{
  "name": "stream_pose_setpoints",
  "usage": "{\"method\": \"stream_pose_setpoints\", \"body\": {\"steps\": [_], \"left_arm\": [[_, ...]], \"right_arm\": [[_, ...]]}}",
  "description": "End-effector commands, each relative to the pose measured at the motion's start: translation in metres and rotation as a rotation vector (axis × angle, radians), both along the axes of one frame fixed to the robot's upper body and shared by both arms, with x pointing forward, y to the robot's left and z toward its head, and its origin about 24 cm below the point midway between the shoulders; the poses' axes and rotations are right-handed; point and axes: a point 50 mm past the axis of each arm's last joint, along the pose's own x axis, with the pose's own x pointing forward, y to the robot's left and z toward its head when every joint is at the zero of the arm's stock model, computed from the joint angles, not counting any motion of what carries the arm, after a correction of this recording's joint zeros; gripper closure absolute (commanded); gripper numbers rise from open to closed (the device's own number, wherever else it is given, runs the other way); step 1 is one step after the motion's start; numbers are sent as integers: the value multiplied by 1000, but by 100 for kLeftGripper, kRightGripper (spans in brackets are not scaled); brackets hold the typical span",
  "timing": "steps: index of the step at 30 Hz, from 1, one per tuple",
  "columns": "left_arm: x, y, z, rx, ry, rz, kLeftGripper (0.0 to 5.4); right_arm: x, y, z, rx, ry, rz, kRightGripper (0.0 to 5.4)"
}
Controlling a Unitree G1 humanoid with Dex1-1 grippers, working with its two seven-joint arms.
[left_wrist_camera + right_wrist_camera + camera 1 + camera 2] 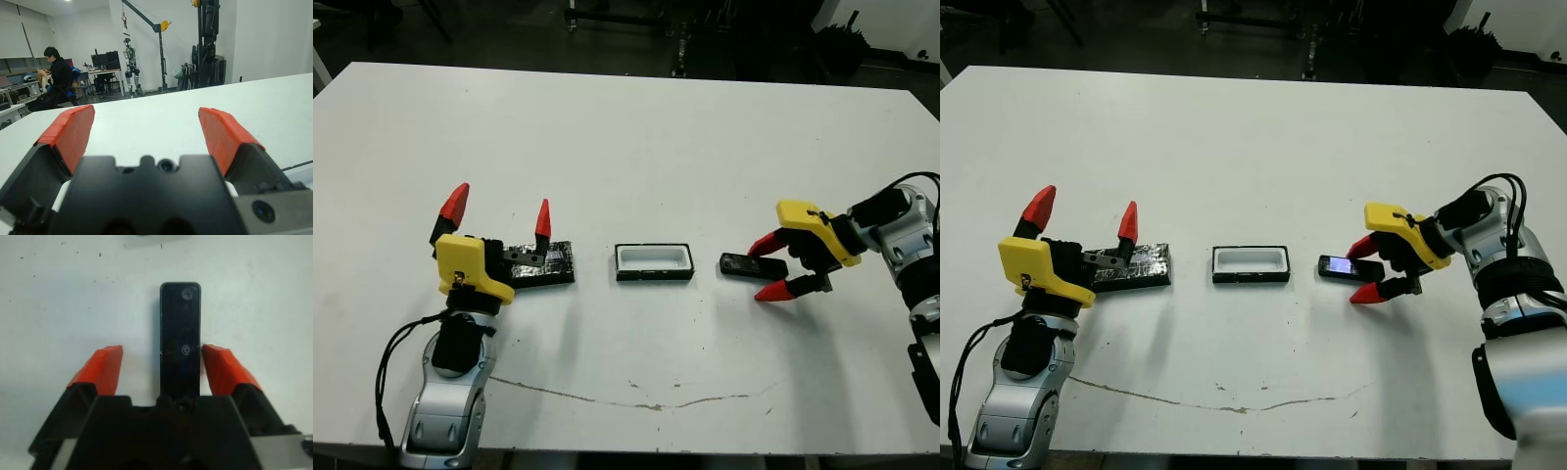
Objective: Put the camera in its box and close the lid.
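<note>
flat black bar camera (180,338): glossy, smooth | shallow black tray box (654,262): matt white lining | black rectangular lid (1136,265): shiny, reflective | white table (626,147): matt, scuffed

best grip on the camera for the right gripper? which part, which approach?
Grip the camera across its narrow width, on the two long flat edges near the middle. It lies flat on the table, right of the box, its long axis in line with the right gripper. The open fingers already straddle it, so probably just close from the present side, the end away from the box.
</note>
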Motion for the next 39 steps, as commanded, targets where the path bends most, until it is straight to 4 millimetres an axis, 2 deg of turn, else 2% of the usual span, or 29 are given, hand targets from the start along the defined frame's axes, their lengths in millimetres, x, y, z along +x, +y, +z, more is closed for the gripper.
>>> {"method": "stream_pose_setpoints", "body": {"steps": [1,9,16,31,39], "left_arm": [[0,2,-1,14,12,-1,0],[0,2,-1,11,12,1,0],[-1,2,-1,6,15,14,0],[0,2,-1,7,17,11,0],[0,1,-1,5,17,8,0]], "right_arm": [[-6,-7,-12,15,48,-70,177],[-2,-10,-14,-39,-62,-202,297],[-2,-8,-9,-58,-107,-182,373],[5,-6,8,-65,-167,-173,373],[18,7,36,74,-289,-145,373]]}}
